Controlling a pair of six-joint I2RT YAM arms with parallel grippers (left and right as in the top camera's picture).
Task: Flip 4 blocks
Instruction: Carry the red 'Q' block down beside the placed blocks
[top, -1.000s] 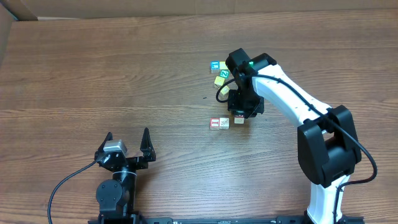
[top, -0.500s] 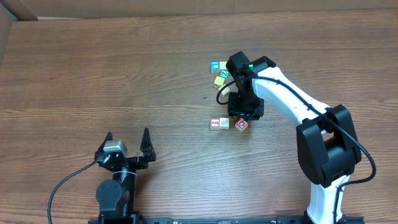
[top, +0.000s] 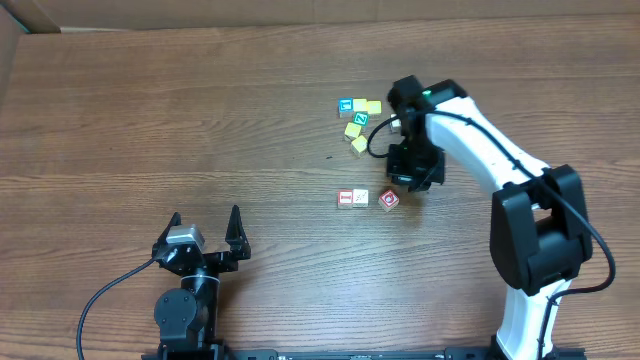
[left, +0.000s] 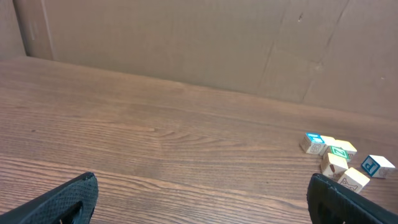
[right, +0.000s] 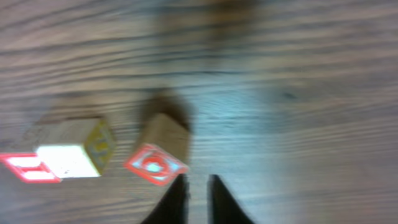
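Note:
Three blocks lie in a row on the table: a red-framed one (top: 345, 199), a pale one (top: 361, 198) and one turned cornerwise with a red-marked face up (top: 389, 199). In the right wrist view the turned block (right: 155, 163) lies just left of my fingertips, with the pale block (right: 68, 155) and the red-framed one (right: 22, 168) further left. My right gripper (top: 402, 182) (right: 199, 196) hangs above and right of the turned block, shut with nothing between its fingers. The left gripper (top: 205, 225) (left: 202, 202) stands open near the front edge, far from the blocks.
A cluster of yellow cubes (top: 352, 130), a blue-faced cube (top: 345, 105) and a green-faced cube (top: 361, 119) sits behind the row, left of my right arm; the left wrist view shows it far right (left: 339, 151). A cardboard wall (left: 186, 43) backs the table.
My right gripper moved away from the red-marked block, which now rests on the table turned cornerwise. The gripper moved right and closed. The left arm stayed still.

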